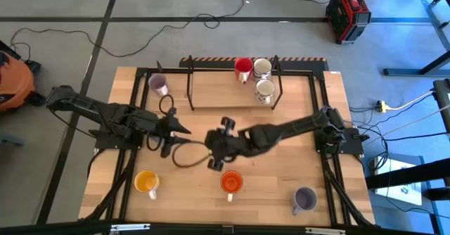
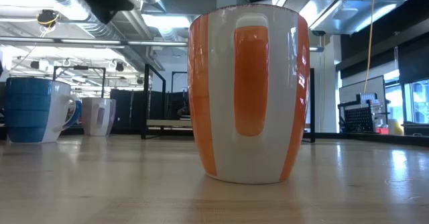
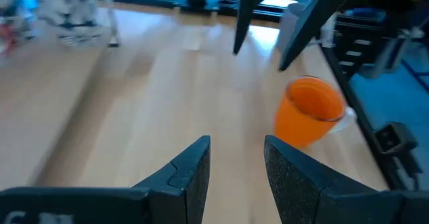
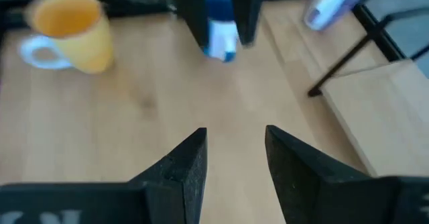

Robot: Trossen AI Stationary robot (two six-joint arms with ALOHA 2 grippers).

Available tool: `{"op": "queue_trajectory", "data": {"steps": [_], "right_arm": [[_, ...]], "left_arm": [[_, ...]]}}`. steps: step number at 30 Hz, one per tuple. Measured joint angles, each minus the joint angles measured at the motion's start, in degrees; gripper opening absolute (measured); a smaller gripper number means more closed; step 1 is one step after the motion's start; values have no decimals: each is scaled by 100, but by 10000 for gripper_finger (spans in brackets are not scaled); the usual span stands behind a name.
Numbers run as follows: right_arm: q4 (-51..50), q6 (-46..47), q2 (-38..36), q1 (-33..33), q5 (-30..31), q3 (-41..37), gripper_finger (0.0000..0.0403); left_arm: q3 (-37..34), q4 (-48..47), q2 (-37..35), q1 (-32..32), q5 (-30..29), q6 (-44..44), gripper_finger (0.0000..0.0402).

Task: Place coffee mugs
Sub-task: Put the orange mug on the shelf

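Note:
Both grippers hang open over the table's middle, tips facing each other: the left gripper (image 1: 184, 130) (image 3: 234, 170) and the right gripper (image 1: 209, 145) (image 4: 234, 163). Neither has anything between its fingers. The orange mug (image 1: 231, 182) (image 3: 312, 110) (image 2: 248, 93) stands upright nearer the near edge than the right gripper. The yellow-orange mug (image 1: 146, 182) (image 4: 70, 29) stands near-left. The blue mug (image 2: 30, 110) (image 4: 218, 19) stands behind the left gripper's fingers, hidden under that arm in the high view. One lilac mug (image 1: 158, 84) is far-left, another (image 1: 304, 198) near-right.
A raised wooden shelf (image 1: 218, 94) on a black frame at the far edge carries a red mug (image 1: 243, 67) and two white mugs (image 1: 261, 67) (image 1: 265, 89). Black cables loop above the table (image 1: 184, 156) between the grippers. Bare wood lies right of the orange mug.

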Motion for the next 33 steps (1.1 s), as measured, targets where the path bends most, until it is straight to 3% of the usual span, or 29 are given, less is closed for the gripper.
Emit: {"op": "queue_trajectory", "data": {"steps": [10, 19, 27, 33], "right_arm": [[-612, 846, -39, 1026, 836, -5, 142], [-897, 2058, -41, 1890, 1443, -323, 142], [285, 3056, -41, 2323, 1368, -1370, 142], [1542, 3305, -39, 2486, 1258, -2073, 142]], "left_arm": [[0, 1186, 1062, -692, 2, -23, 135], [0, 1810, 1506, -1273, -293, -416, 135], [0, 1794, 1668, -1639, -334, -875, 135], [0, 1821, 1668, -1808, -442, -914, 135]]}}
